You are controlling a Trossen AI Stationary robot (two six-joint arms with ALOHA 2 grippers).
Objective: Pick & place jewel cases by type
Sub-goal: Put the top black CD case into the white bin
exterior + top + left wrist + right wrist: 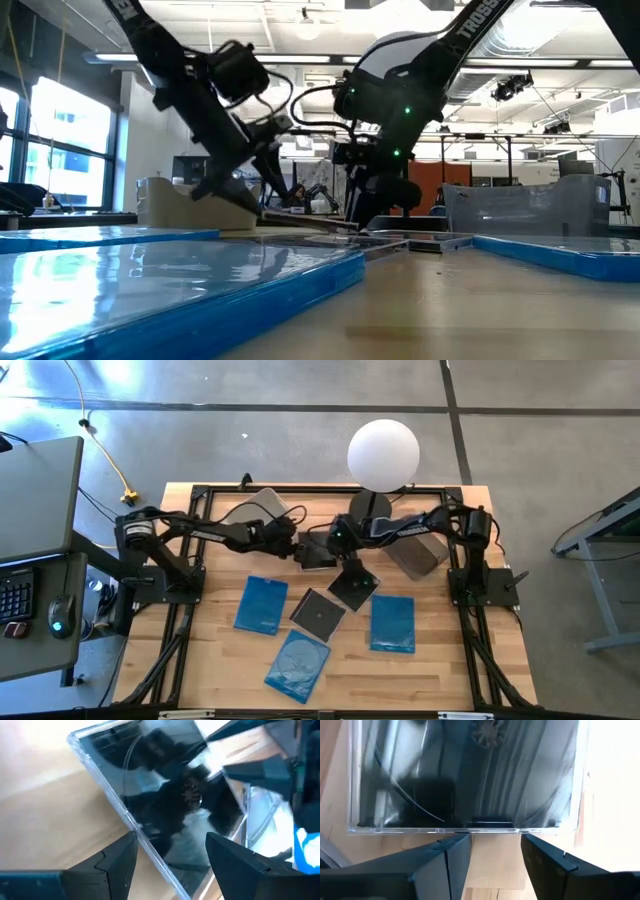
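A dark jewel case [318, 552] lies at the table's middle between my two grippers. My left gripper [299, 548] stands open at its left edge, and that edge [131, 822] runs in between the fingers. At the case's right edge my right gripper [337, 547] is open, its fingertips just short of that edge [485, 829]. Two more dark cases [355, 588] [318, 616] lie flat nearer the front. So do three blue cases [261, 605] [392, 623] [298, 663]. My left gripper has the dark case's left edge [150, 851] between its open fingers, coming slantwise down from the table's left. In the low view the case [300, 218] tilts, its left end raised at the gripper and its right end low. Which finger bears it I cannot tell. My right gripper comes slanting down from the table's right at the case's opposite edge [455, 829]. I cannot tell whether its fingertips touch that edge.
A pale bin [262, 508] stands at the back left behind my left arm, a grey bin [420, 552] at the back right under my right arm. A white ball-shaped lamp [383, 452] stands at the table's far edge. Bare wood shows along the near edge.
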